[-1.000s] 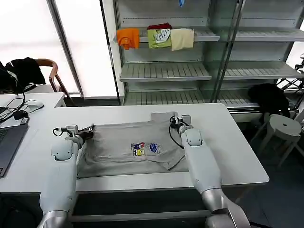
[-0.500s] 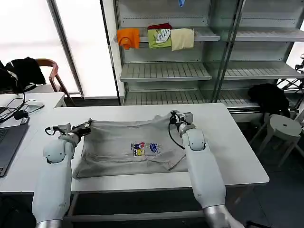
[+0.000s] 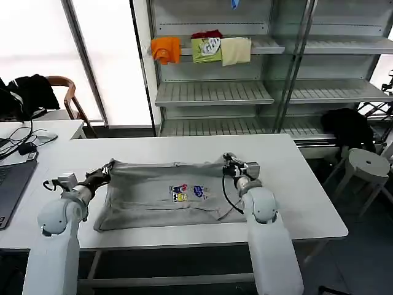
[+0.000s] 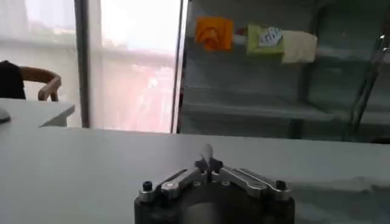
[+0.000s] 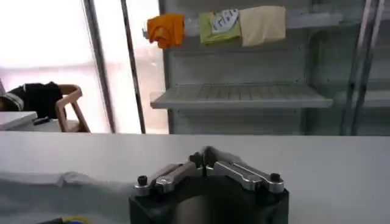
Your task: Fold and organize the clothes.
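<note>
A light grey shirt (image 3: 147,200) with a small multicoloured chest print (image 3: 187,192) lies spread on the white table (image 3: 295,178). My left gripper (image 3: 107,168) is shut on the shirt's far left corner, and a pale tip of cloth pokes out between its jaws in the left wrist view (image 4: 208,162). At the far right corner my right gripper (image 3: 228,161) is shut on the shirt too, with a fold of grey cloth over its jaw tips (image 5: 205,159). The far edge runs taut between the two grippers. More of the shirt (image 5: 55,185) trails off to one side in the right wrist view.
The shelving (image 3: 212,92) behind the table carries orange (image 3: 166,49), green (image 3: 206,48) and cream (image 3: 236,50) garments. A laptop (image 3: 12,184) and cables lie on the left desk, by a chair (image 3: 61,92) with black cloth. A stool (image 3: 367,165) stands to the right.
Both arms have drawn back toward me and the left one outward, pulling the shirt's far edge nearer and stretching it straight. Both grippers stay shut on the corners.
</note>
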